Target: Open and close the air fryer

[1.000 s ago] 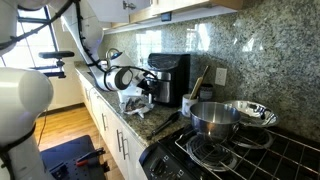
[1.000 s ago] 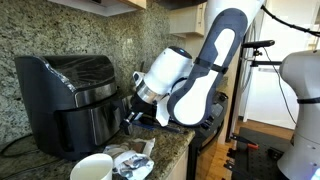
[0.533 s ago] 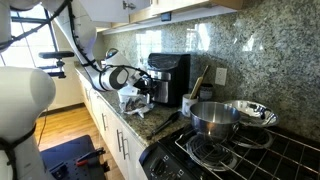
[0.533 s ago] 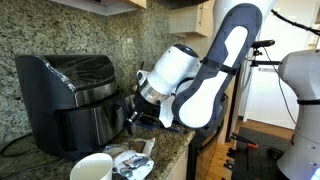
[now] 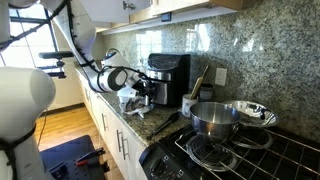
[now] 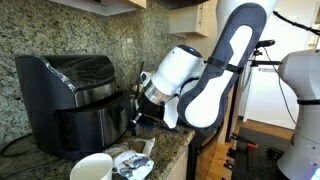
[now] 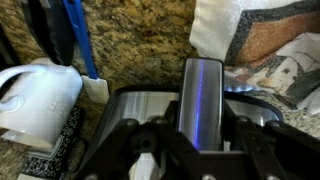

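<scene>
The air fryer [image 5: 172, 72] is a tall glossy black box on the granite counter against the backsplash; it shows in both exterior views [image 6: 68, 98]. My gripper [image 5: 147, 88] is at its front drawer, level with the handle [image 6: 134, 106]. In the wrist view the silvery handle [image 7: 203, 92] runs between my two black fingers [image 7: 200, 138], which are closed on it. The drawer front [image 7: 140, 105] is just behind the handle. The drawer is still closed, flush with the body.
A shiny steel pot [image 5: 212, 118] and a steel bowl [image 5: 250, 112] sit on the stove [image 5: 235, 158] beside the air fryer. A white mug [image 6: 92, 168] and crumpled wrappers [image 6: 132, 160] lie on the counter in front of the drawer.
My gripper and arm have shifted slightly away from the air fryer's body, holding the handle, but the drawer has not come out yet.
</scene>
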`<state>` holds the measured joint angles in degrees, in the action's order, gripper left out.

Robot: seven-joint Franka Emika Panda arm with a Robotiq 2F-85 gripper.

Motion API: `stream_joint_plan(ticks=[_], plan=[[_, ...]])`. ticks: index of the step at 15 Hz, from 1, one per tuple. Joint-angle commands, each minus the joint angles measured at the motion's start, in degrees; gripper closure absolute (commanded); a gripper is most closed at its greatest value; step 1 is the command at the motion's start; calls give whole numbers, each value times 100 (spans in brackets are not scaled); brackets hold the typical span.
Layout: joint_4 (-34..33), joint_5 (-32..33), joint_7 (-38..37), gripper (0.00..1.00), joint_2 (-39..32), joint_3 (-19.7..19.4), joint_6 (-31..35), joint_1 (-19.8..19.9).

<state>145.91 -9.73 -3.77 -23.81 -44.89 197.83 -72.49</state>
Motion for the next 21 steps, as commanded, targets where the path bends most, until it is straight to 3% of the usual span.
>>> stream_joint_plan(ticks=[1,21], plan=[[415,180,125,84,373,-13,0,96],[922,45,151,84,651,-213,-29,-60]])
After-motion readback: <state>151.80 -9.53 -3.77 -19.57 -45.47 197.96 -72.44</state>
